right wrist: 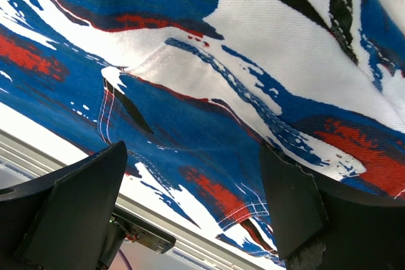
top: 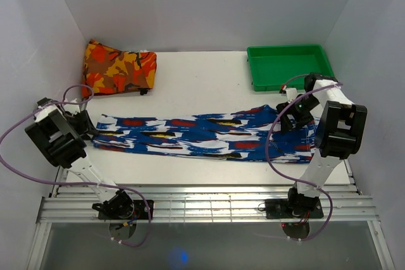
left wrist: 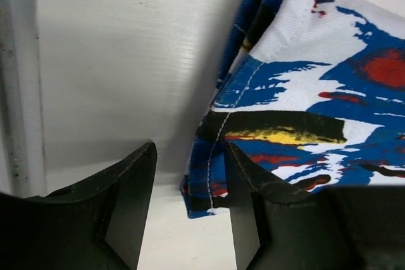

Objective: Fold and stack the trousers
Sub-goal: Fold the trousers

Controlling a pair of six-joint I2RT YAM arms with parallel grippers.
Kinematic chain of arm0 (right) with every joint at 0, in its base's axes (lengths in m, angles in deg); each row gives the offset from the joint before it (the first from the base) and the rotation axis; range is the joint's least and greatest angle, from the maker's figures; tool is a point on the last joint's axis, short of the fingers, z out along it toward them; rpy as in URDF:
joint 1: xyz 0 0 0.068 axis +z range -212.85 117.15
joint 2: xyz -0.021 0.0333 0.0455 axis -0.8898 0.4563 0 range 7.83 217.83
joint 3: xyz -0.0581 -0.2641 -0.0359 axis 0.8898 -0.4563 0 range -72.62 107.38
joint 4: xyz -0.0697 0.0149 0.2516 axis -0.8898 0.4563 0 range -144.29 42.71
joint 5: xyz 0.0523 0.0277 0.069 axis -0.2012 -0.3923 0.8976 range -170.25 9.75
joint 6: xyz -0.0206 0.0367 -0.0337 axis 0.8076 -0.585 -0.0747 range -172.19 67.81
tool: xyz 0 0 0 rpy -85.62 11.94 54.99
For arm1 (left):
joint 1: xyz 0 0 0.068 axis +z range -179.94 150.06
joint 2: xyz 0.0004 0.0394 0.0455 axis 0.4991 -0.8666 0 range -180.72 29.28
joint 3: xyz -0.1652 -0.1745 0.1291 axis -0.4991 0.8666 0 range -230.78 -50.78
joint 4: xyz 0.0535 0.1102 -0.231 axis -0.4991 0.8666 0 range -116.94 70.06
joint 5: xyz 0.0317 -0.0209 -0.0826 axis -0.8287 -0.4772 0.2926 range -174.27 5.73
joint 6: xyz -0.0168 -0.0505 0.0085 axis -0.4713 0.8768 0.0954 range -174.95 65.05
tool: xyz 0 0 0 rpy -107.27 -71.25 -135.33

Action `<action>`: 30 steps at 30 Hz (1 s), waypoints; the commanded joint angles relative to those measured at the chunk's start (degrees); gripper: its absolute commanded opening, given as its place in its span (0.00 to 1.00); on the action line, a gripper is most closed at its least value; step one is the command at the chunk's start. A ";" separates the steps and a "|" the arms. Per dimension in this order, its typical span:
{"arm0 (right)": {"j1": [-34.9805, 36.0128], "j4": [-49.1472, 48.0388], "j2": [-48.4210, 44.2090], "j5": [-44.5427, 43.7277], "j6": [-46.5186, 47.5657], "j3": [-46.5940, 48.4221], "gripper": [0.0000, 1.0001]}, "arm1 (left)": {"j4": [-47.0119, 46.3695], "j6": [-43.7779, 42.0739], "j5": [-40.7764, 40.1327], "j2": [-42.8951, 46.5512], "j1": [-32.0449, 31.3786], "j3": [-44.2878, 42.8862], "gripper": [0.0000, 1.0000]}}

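Well, the trousers [top: 202,132] lie long and flat on the table [top: 202,86]; folding up and stacking are left to do; the left gripper [left wrist: 190,153] is half open beside one end; the right gripper [right wrist: 193,150] is wide open over the other; both hold nothing.

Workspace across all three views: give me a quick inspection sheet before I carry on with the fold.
Surface: white table, no spills seen.
Job's things: blue, white and black printed fabric trousers, stretched in one long strip, not yet folded short.
Clutter: orange, red and yellow folded cloth, far left; green plastic tray, far right.
Grippers: left gripper open at the left hem; right gripper open over the right end.
Cables: purple cables loop beside both arms.
Surroundings: white walls, metal rails at near edge.
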 commanded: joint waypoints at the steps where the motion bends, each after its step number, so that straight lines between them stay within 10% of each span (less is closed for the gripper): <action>1: -0.32 1.76 -0.50 0.71 0.69 1.09 0.90 | -0.58 0.28 5.36 -1.00 -0.08 3.09 0.58; 10: 0.29 1.32 0.91 0.27 0.34 0.65 0.90 | -0.50 3.09 11.07 -2.05 -0.08 6.52 0.40; 17: 1.78 0.44 1.79 0.71 -0.19 0.65 0.90 | 0.12 6.08 11.61 -0.74 0.01 3.02 0.00; 30: 3.72 3.34 1.26 5.98 -0.81 6.01 0.90 | 9.24 3.02 5.36 5.23 -1.04 -17.91 0.00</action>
